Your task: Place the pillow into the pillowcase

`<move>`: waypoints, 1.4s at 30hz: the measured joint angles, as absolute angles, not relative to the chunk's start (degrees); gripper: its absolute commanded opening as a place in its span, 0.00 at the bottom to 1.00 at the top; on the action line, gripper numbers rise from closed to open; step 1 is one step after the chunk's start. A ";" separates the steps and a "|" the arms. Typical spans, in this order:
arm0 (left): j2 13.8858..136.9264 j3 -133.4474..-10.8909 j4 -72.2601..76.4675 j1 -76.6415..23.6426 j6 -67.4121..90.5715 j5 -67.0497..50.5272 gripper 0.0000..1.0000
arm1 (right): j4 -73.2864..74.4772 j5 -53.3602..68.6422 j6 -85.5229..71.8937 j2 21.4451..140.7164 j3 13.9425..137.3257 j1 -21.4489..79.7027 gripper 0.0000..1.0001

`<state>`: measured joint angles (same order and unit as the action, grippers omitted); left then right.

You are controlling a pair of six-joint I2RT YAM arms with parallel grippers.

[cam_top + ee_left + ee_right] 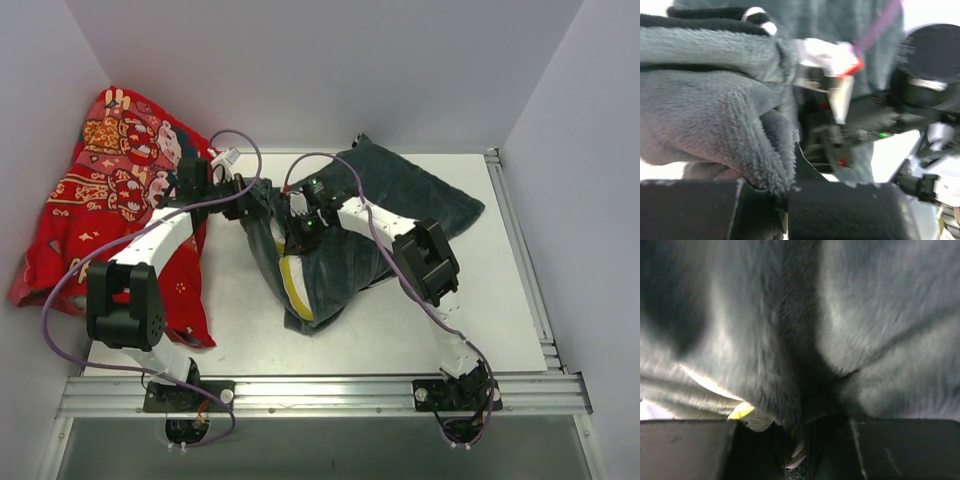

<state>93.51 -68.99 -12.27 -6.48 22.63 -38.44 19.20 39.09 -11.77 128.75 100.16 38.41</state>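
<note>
The pillowcase (400, 200) is laid mid-table with the pillow (291, 283) mostly inside; only its yellow band and a white strip are seen at the near-left mouth. Plush cloth is pinched in the 2 claws: left gripper (787, 197) and right gripper (805, 440) are clenched on the pillowcase, seemingly so the rim can be drawn over the band. Bare table (400, 320) is offered in front; a red cloth (110, 200) crowds the left.

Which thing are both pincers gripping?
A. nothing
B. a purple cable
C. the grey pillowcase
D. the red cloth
C: in each wrist view, plush grey pillowcase fabric is pinched between the fingers of the left pincer and the right pincer.
</note>
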 measured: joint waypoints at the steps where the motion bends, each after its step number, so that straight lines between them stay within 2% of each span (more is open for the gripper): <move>1: 93.56 -69.28 -12.25 -6.74 22.96 -38.89 0.00 | 20.27 39.16 -11.18 129.54 101.45 38.41 0.00; 8: 92.16 -68.95 -11.11 -9.26 24.27 -44.95 0.00 | 26.61 41.19 -9.85 132.84 107.50 37.30 0.00; 17: 77.28 -59.55 -20.60 -9.91 12.99 -47.88 0.00 | 22.81 51.55 -23.09 128.92 103.18 28.42 0.00; 25: 83.74 -62.33 -23.20 -10.90 7.97 -46.83 0.00 | 18.39 52.97 -27.92 128.68 102.48 30.61 0.00; 30: 88.71 -66.65 -22.90 -13.87 8.51 -47.44 0.00 | 17.43 51.07 -25.21 128.79 99.02 33.87 0.00; 35: 89.52 -66.06 -22.68 -16.14 8.82 -48.47 0.01 | 19.40 50.78 -20.32 128.79 99.33 34.65 0.00; 37: 89.17 -64.36 -22.85 -16.27 8.14 -48.77 0.10 | 22.06 50.74 -16.47 128.79 100.29 34.57 0.02; 38: 88.79 -63.31 -23.66 -16.45 7.20 -48.75 0.18 | 24.64 50.59 -13.87 128.79 101.19 34.54 0.09; 39: 88.33 -62.39 -25.02 -16.82 6.15 -48.69 0.36 | 27.03 50.39 -11.57 128.77 101.78 34.52 0.15; 40: 87.77 -61.78 -26.76 -17.32 4.78 -48.58 0.45 | 29.30 50.30 -9.02 128.60 101.97 34.46 0.23; 41: 87.09 -61.65 -29.02 -17.89 3.11 -48.40 0.53 | 31.42 50.22 -6.83 128.20 101.71 34.33 0.45; 42: 86.39 -61.84 -30.92 -18.57 1.43 -48.05 0.59 | 32.97 50.22 -4.91 127.35 100.31 34.11 0.56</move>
<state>86.39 -61.84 -30.92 -18.57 1.43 -48.05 32.97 50.22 -4.91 127.35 100.31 34.11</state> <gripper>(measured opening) 0.479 0.348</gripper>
